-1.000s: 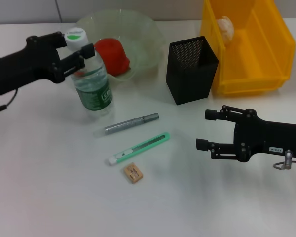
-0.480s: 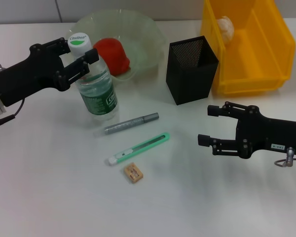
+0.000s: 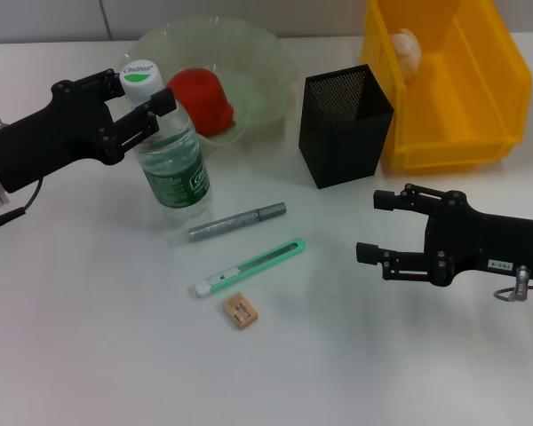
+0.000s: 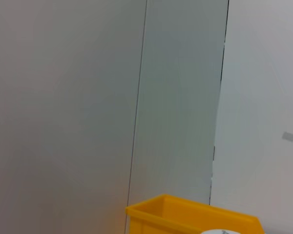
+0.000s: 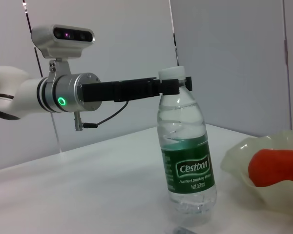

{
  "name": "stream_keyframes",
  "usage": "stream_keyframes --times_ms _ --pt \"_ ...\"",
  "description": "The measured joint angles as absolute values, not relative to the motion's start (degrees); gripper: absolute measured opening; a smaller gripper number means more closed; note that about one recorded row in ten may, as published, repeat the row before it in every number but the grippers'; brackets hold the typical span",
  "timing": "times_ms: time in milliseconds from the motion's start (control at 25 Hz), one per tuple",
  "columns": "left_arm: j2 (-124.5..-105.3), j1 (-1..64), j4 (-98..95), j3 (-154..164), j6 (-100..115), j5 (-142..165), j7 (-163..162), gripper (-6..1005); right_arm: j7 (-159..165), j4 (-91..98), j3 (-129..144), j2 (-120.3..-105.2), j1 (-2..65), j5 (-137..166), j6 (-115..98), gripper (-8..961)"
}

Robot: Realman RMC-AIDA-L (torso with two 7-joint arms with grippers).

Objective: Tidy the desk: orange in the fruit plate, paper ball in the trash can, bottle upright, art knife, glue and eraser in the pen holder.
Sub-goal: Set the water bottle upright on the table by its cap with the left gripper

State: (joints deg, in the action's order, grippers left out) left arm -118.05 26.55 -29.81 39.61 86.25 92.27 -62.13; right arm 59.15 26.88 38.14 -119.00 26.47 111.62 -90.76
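Orange (image 3: 202,100) lies in the fruit plate (image 3: 266,67); left gripper (image 3: 140,102) clasps the upright bottle (image 3: 167,146).

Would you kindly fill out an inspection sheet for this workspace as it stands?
Surface: white table, no spills.
Job's things: bottle upright; orange in fruit plate; paper ball in yellow bin; glue, art knife and eraser lie before the pen holder.
Clutter: nothing seen.
Grippers: left gripper around bottle neck; right gripper open, over table.
Cables: one by left arm, edge of view.
Surroundings: plain wall panels.
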Motion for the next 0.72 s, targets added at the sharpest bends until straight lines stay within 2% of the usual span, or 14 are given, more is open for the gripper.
stream_keyframes --times_ms 720 --pt "-118.21 26.4 -29.8 36.4 80.4 92.3 -61.9 541 59.1 26.8 38.1 -119.00 25.9 111.6 -90.6 822"
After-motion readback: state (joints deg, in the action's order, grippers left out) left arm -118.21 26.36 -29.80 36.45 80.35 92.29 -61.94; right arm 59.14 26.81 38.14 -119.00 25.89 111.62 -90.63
